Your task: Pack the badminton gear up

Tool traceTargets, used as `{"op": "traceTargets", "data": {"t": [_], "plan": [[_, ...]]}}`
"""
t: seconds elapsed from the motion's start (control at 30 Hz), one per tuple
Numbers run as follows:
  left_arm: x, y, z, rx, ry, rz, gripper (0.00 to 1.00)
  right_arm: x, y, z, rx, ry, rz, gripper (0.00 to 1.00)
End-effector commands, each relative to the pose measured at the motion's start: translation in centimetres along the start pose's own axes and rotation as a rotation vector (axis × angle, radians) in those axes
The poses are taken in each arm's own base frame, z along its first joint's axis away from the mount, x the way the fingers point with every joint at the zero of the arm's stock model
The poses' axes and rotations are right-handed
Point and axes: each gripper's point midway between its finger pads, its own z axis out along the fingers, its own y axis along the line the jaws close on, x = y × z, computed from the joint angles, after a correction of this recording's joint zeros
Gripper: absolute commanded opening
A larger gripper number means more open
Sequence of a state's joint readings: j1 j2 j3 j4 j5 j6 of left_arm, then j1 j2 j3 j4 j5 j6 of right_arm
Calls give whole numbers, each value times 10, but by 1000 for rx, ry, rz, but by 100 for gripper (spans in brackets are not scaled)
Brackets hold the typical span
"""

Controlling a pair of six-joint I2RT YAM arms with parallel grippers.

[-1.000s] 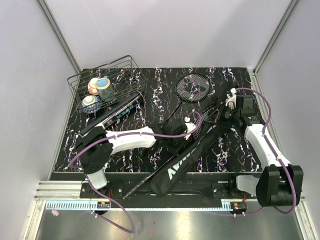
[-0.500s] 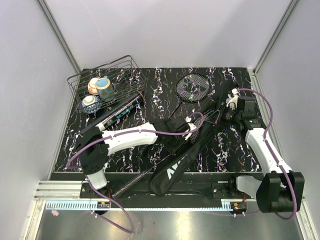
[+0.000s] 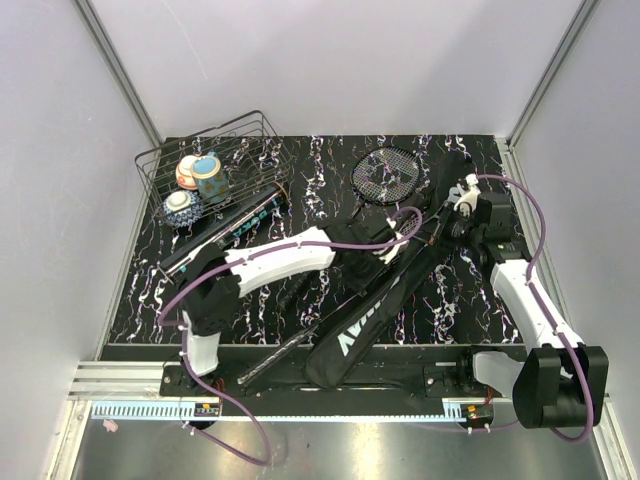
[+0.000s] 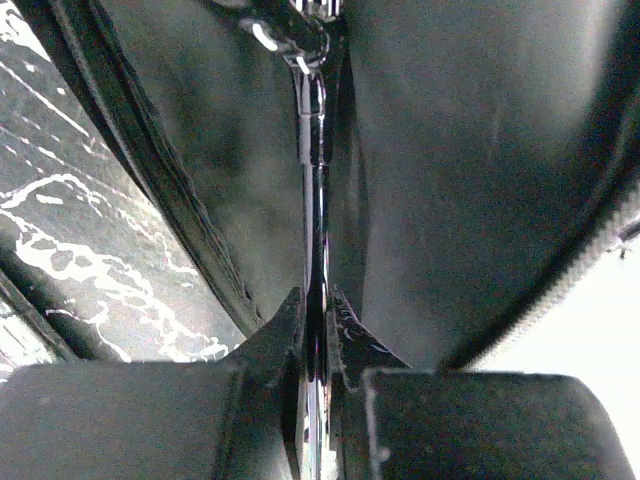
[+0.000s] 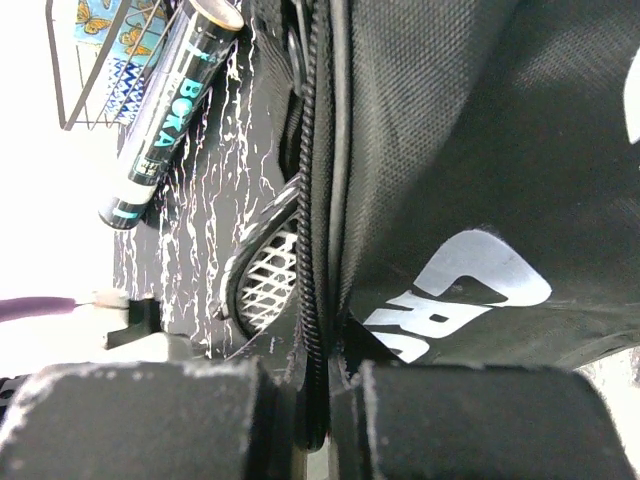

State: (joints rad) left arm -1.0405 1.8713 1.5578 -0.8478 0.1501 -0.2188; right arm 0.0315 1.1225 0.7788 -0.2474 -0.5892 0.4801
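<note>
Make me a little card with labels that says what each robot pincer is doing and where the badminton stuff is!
Left pincer: shut on a racket shaft, by the bag
Right pincer: shut on the bag's zipper edge
Other racket: on the table, outside the bag
Tube: lying beside the basket
Bowls: in the basket

Left gripper (image 4: 314,312), right gripper (image 5: 323,378) (both pinched tight)

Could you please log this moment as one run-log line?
left claw: shut on racket shaft by bag | right claw: shut on bag's zipper edge | other racket: outside bag | tube: lying beside basket
</note>
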Motion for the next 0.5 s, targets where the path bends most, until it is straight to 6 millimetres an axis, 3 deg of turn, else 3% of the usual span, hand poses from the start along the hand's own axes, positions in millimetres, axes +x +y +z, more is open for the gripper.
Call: {"op": "traceTargets", "data": {"t": [0.0,0.1,0.27,0.47], "plan": [[-23,-5,4,-6,-7,-3,0,-13,30,-6,-137,-59,-62,0],[-49,4,3,-59,-87,-60,0,-9,30,-4,-152,-50,-37,0],[-108,-5,-15,-47,-292,-105,0,4,27,2,-187,-14,33,0],[-158,-5,-32,-63,-491,-252,0,21,22,3,-178,29,106,0]]}}
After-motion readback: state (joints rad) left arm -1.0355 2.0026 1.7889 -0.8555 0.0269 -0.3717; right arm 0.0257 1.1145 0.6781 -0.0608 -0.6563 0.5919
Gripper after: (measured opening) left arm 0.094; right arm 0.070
